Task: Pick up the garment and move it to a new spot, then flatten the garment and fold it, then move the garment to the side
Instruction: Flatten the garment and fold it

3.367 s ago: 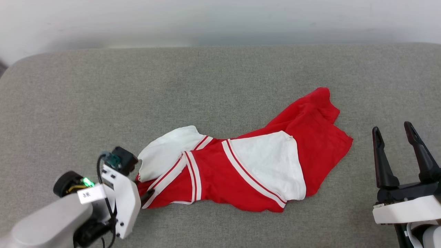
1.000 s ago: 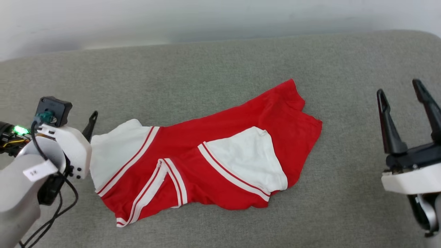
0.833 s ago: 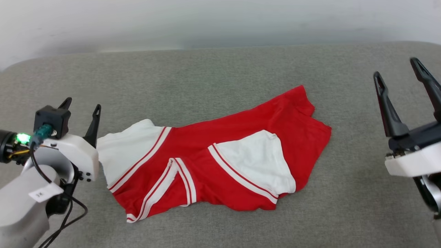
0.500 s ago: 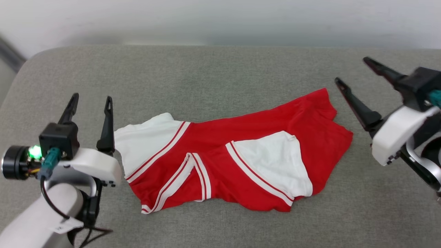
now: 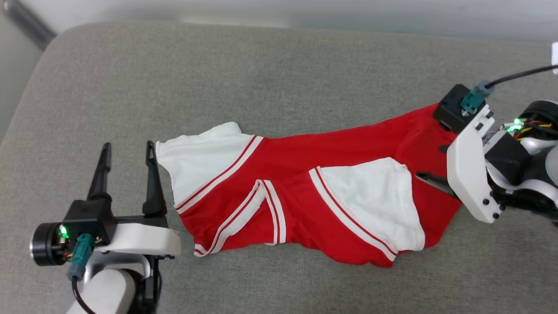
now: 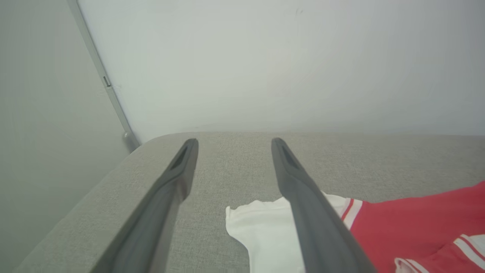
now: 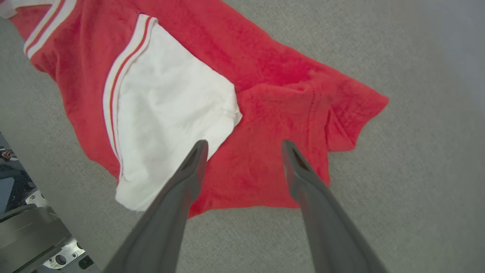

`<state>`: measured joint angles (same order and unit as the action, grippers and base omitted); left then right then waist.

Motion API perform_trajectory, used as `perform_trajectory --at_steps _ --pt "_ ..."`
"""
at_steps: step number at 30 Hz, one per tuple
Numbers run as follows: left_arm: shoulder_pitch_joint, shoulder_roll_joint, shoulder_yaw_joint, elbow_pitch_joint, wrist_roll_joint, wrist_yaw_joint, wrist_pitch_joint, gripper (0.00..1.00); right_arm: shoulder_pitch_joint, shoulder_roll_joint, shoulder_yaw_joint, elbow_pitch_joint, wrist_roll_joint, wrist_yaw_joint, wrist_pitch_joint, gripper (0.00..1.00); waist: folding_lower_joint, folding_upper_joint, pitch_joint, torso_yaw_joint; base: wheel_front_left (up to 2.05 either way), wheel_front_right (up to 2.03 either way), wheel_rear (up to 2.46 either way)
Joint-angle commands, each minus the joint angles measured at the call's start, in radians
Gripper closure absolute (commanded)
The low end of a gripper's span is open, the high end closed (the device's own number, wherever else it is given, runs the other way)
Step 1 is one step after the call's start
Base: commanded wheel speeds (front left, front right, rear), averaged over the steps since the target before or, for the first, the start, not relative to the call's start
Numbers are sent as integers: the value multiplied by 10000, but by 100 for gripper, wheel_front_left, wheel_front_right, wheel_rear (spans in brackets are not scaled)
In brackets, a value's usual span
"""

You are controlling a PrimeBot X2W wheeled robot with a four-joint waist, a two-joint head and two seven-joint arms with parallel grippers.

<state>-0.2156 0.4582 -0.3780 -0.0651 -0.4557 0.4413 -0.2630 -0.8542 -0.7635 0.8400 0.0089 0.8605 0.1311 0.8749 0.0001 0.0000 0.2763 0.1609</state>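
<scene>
- Grey fabric cushion [image 5: 279, 69] spans the head view, with a pale wall [image 6: 265, 57] behind its far edge.
- The garment [image 5: 305, 192] lies crumpled on the cushion and stretched sideways, nearer the front edge than the wall.
- One white sleeve [image 5: 205, 152] forms its left end; a second sleeve [image 5: 370, 205] lies folded over the red cloth towards the right. Striped trim edges both.
- The right gripper [image 5: 429, 162] hangs over the garment's right end, fingers spread and grasping nothing. In the right wrist view its tips [image 7: 244, 144] straddle red cloth [image 7: 265, 76] just beside the second sleeve's corner. They do not touch the cloth.
- The left gripper [image 5: 128, 146] is just beside the left sleeve, off the cloth, fingers parted and empty, pointing towards the wall.
- In the left wrist view that gripper [image 6: 233, 142] frames bare cushion, with the garment [image 6: 409, 227] behind its right finger.
- A grey strip [image 6: 110, 91] runs down the wall to the cushion's left corner.
</scene>
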Motion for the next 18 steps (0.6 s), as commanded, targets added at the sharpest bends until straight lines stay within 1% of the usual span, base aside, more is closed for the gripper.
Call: perform_trajectory --at_steps 1,4,5,6,7,8,9,10,11,14,15,16,17,18 --pt "127 -270 193 -6 207 -189 -23 0 -301 95 149 197 121 -7 116 0 -1 0 329 243 0 0 0" --pt "184 -869 580 74 628 -659 -23 0 -661 315 521 668 308 -7 307 0 -1 0 712 434 0 0 0" --pt "184 -869 580 74 628 -659 -23 0 -661 315 521 668 308 -7 307 0 -1 0 712 434 0 0 0" --pt "90 -1217 833 114 888 -964 -24 0 -837 456 828 980 423 -7 335 0 -1 0 964 552 0 0 0" --pt "39 -1389 933 141 1001 -1113 -24 0 -898 513 988 1123 499 -7 333 0 -1 0 1091 606 0 0 0" --pt "3 -1544 1048 160 1121 -1251 -24 0 -953 564 1171 1224 519 -5 296 0 -1 0 1204 648 0 0 0" --pt "3 -1544 1048 160 1121 -1251 -24 0 -953 564 1171 1224 519 -5 296 0 -1 0 1204 648 0 0 0" --pt "-46 -1696 1155 192 1247 -1387 -24 0 -982 588 1371 1331 537 -7 269 0 -1 0 1312 688 0 0 0" --pt "-209 -2112 1443 314 1579 -1781 -24 0 -849 557 2141 1708 581 -4 219 0 -1 0 1554 749 0 0 0" --pt "-270 -2450 1733 495 1863 -2137 -24 0 -620 512 2820 2081 615 -4 -18 0 -1 0 1669 767 0 0 0" --pt "-297 -2546 1829 537 1952 -2244 -24 0 -636 513 3002 2137 623 -4 -194 18 -1 0 1678 758 0 0 0" --pt "-314 -2642 1927 586 2037 -2345 -24 0 -693 523 3104 2144 628 -5 -420 87 -1 0 1670 741 0 0 0" --pt "-307 -2727 2015 640 2113 -2441 -24 0 -844 507 3201 2137 627 -5 -619 100 -1 0 1632 711 0 0 0" --pt "-274 -2789 2127 699 2190 -2529 -24 0 -1045 488 3241 2121 623 -5 -870 100 -1 0 1573 672 0 0 0"
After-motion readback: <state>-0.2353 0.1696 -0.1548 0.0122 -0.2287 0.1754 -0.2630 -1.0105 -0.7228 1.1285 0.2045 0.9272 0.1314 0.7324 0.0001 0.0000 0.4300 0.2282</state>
